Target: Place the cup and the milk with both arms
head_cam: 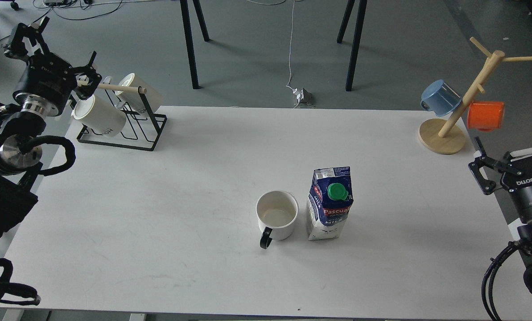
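The cup [277, 215] stands upright at lower centre, just beside the milk [329, 203] labelled "Pascual". The left gripper [56, 42], upper left, and the "ROBOTIQ"-marked right gripper [511, 142], at the right edge, both have fingers apart, holding nothing.

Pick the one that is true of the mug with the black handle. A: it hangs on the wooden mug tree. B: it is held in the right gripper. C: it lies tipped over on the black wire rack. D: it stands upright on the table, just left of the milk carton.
D: the mug stands open side up on the table, right beside the milk carton, on its left in the head view, clear of both grippers.
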Robot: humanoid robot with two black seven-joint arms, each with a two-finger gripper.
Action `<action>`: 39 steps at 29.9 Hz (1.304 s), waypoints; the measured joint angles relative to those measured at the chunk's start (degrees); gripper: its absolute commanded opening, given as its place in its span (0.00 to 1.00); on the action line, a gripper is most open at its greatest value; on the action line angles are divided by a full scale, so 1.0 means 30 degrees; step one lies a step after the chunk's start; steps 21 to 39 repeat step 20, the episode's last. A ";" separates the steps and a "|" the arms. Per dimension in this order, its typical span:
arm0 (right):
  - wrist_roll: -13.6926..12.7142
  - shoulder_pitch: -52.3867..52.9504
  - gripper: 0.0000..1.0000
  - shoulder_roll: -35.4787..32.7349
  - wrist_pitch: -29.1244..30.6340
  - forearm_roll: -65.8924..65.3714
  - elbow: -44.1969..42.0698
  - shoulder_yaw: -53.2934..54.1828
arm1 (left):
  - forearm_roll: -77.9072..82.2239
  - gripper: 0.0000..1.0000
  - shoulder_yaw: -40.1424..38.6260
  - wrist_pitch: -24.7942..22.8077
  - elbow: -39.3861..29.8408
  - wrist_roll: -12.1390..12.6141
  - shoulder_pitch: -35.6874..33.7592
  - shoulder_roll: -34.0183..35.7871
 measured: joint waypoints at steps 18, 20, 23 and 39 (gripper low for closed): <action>-0.0441 1.4695 0.99 0.0550 0.0000 0.0791 -1.2423 -0.7739 | -0.0787 1.00 -0.0887 -0.0133 0.0007 0.0035 -0.0008 -0.0597; -0.0437 1.4690 0.99 0.0797 0.0000 0.0861 -1.2451 -0.7706 | -0.0814 1.00 -0.0902 -0.0113 0.0007 0.0035 -0.0009 -0.0619; -0.0437 1.4690 0.99 0.0797 0.0000 0.0861 -1.2451 -0.7706 | -0.0814 1.00 -0.0902 -0.0113 0.0007 0.0035 -0.0009 -0.0619; -0.0437 1.4690 0.99 0.0797 0.0000 0.0861 -1.2451 -0.7706 | -0.0814 1.00 -0.0902 -0.0113 0.0007 0.0035 -0.0009 -0.0619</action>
